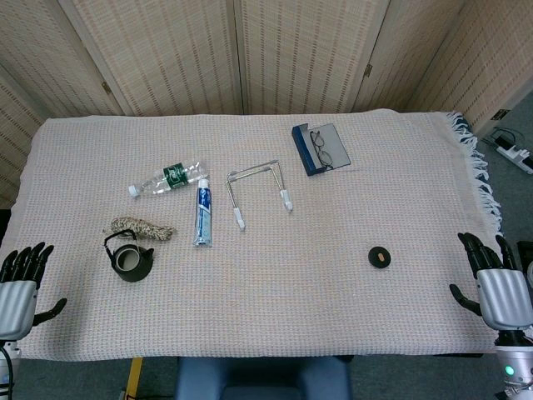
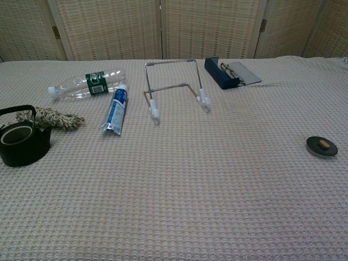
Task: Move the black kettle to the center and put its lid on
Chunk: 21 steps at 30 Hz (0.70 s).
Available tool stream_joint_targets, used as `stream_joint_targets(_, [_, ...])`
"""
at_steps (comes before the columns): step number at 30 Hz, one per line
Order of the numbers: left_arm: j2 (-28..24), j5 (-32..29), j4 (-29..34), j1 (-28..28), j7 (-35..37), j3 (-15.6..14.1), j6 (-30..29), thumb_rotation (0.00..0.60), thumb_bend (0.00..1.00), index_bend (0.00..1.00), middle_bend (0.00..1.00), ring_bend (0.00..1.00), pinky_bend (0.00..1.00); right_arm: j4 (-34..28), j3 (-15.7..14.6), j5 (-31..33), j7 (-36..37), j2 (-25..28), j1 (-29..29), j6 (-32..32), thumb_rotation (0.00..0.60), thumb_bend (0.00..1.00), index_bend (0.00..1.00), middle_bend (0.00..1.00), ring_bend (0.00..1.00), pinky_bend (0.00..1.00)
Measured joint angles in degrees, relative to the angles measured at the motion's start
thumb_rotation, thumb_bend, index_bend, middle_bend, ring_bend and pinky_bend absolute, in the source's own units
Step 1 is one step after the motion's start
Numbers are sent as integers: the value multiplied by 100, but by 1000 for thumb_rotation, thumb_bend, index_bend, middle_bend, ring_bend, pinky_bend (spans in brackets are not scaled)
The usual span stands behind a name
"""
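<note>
Nothing started yet. Black kettle [image 1: 131,260] sits open-topped at tabletop's left side, beside rope bundle [image 1: 138,227]; its lid [image 1: 381,257] lies well apart on right. Your left robot hand [image 1: 20,287] and right robot hand [image 1: 498,282] rest at edges, fingers spread, empty. Next: reach left for kettle handle, carry to center.

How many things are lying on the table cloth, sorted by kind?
Kettle parts: 2, black round kettle and its black round lid
Clear plastic water bottle: 1
Blue-white toothpaste tube: 1
Bent metal wire stand: 1
Open blue glasses case with glasses: 1
Beige rope bundle: 1
Total: 7
</note>
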<state>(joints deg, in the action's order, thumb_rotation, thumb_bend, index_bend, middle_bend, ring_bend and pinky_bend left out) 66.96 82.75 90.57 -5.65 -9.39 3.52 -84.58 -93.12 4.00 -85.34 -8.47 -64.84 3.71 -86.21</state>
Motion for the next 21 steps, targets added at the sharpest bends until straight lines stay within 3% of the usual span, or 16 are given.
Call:
stream_joint_targets(14, [-23, -27, 5, -92, -9, 32, 114, 600, 185, 31, 0, 19, 0, 2, 3, -31, 32, 20, -47, -90, 600, 277, 73, 149, 241, 15])
stream_joint_targets(21, [-110, -18, 16, -363, 133, 120, 463, 600, 189, 58, 8, 43, 0, -5, 35, -23, 9, 98, -59, -124, 600, 277, 75, 149, 244, 15])
